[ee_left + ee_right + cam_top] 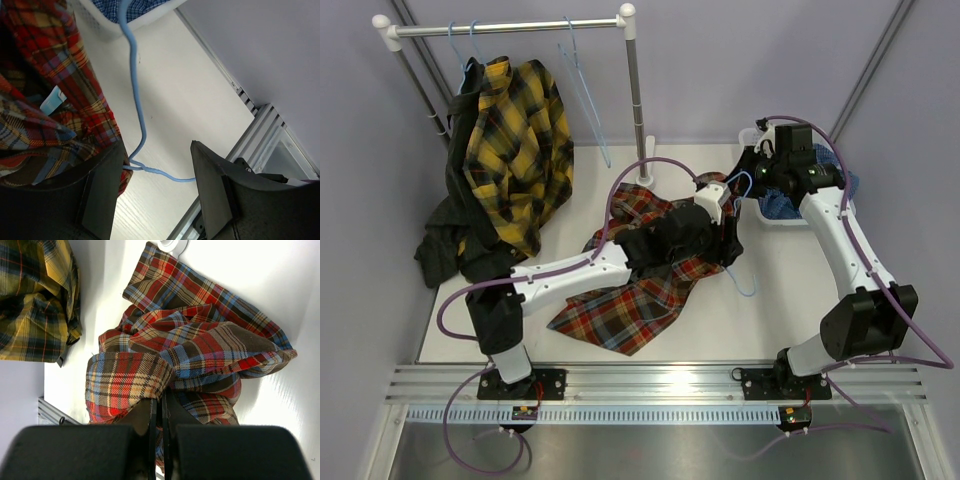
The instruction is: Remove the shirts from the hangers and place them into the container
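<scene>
while the red plaid shirt (640, 290) lies crumpled at the middle of the table (800, 300), its hanger (137, 100) is not yet free: the wire runs out from under the cloth. step in hand: separating shirt from hanger.

the left gripper (157, 145) stands part open astride the wire, gripping nothing. the right gripper (161, 405) is closed tight above the shirt; it pinches cloth.

the next move probably calls for clamping the wire and drawing the cloth off.

the container (105, 22), just beyond, holds the blue check shirt (145, 7). the yellow plaid shirt (515, 140) and black shirt (445, 240) hang on the rail (510, 28).

obstruction: the left arm lies across the shirt.
</scene>
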You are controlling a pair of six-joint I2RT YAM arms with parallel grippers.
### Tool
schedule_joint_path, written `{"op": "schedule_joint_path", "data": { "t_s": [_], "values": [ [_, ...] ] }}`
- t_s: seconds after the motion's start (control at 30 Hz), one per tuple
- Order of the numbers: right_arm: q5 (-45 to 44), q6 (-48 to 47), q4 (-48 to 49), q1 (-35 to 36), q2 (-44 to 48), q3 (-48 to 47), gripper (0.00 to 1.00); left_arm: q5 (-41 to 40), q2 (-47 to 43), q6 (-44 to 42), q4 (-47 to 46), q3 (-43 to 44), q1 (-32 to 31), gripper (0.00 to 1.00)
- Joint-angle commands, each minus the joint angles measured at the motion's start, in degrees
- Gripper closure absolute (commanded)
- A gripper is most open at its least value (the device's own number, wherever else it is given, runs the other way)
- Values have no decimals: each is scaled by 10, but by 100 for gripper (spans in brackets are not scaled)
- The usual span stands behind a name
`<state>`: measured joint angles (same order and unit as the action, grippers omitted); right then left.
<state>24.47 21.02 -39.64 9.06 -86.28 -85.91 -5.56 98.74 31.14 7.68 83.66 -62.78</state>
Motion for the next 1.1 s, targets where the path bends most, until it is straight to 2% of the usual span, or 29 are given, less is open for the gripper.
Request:
{"op": "schedule_joint_path", "data": {
  "t_s": [0.0, 0.33, 0.43, 0.57, 0.6, 0.63, 0.7, 1.07],
  "values": [
    [-6, -2, 18, 7, 26, 1, 100, -32, 5, 33, 13, 37, 2, 39],
    [-2, -1, 18, 7, 25, 0, 100, -9, 70, 26, 20, 83, 2, 43],
    [-2, -1, 18, 7, 25, -1, 100, -2, 79, 26, 19, 82, 1, 49],
    [-2, -2, 18, 7, 24, -1, 100, -2, 74, 19, 21, 83, 2, 71],
    [-2, -3, 18, 7, 24, 0, 100, -5, 69, 13, 21, 83, 1, 84],
    [-2, -4, 17, 7, 25, 0, 100, -6, 53, 9, 20, 83, 1, 92],
    [-6, -6, 17, 7, 28, 7, 100, -4, 31, 4, 21, 82, 5, 100],
    [-6, -26, -1, 47, 69, 69, 100, -21, -149, -48, 32, 114, 49, 100]
  ]
}}
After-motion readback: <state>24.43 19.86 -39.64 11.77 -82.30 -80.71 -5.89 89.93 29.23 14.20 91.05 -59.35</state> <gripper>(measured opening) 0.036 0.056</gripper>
